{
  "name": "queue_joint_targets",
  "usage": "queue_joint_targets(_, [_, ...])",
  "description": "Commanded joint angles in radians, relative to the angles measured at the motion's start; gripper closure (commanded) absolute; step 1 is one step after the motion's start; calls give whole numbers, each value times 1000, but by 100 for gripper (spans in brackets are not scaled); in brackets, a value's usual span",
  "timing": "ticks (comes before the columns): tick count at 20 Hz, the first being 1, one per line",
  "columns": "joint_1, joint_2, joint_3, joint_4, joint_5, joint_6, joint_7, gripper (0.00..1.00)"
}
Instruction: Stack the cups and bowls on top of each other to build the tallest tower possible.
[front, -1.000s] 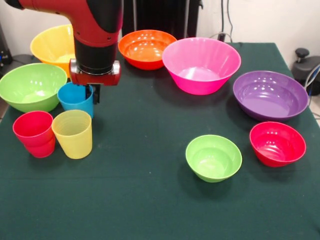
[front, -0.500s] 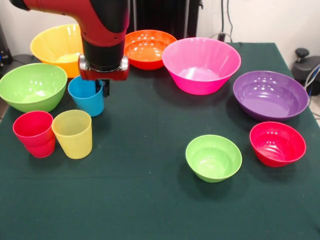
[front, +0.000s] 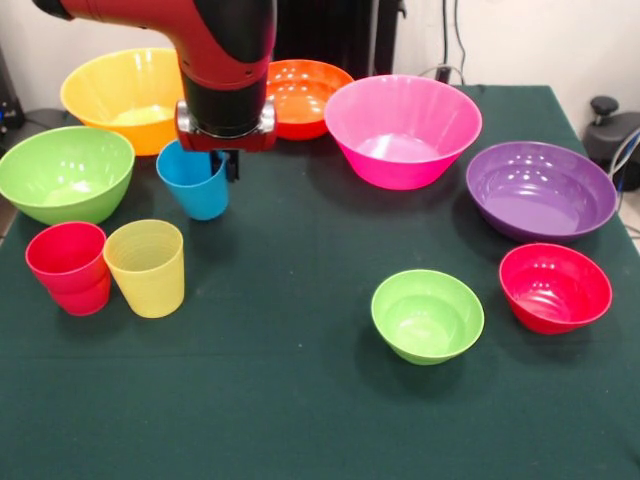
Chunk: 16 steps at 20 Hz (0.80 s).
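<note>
**Blue cup hanging from the gripper**

At the upper left of the table, the gripper (front: 222, 165) is clamping the rim of the blue cup (front: 194, 182), which is tilting slightly and appearing to hang just clear of the green cloth (front: 300, 400). From the cup, the large green bowl (front: 64, 172) is sitting at nine o'clock and the large yellow bowl (front: 125, 95) at eleven, partly hidden by the arm. The orange bowl (front: 305, 95) is lying at one o'clock, half behind the wrist, with the pink bowl (front: 402, 128) beside it at two. The pale yellow cup (front: 147, 266) is standing at seven o'clock, touching the red cup (front: 68, 267) on its left. Well apart, at four o'clock, the small lime-green bowl (front: 427, 315) is sitting empty, with the small red bowl (front: 555, 287) and the purple bowl (front: 540, 190) beyond it.
</note>
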Motion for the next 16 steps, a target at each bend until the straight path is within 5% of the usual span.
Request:
queue_joint_targets(1, [46, 17, 108, -96, 32, 123, -56, 100])
queue_joint_targets(16, [50, -15, 120, -165, 20, 174, -90, 100])
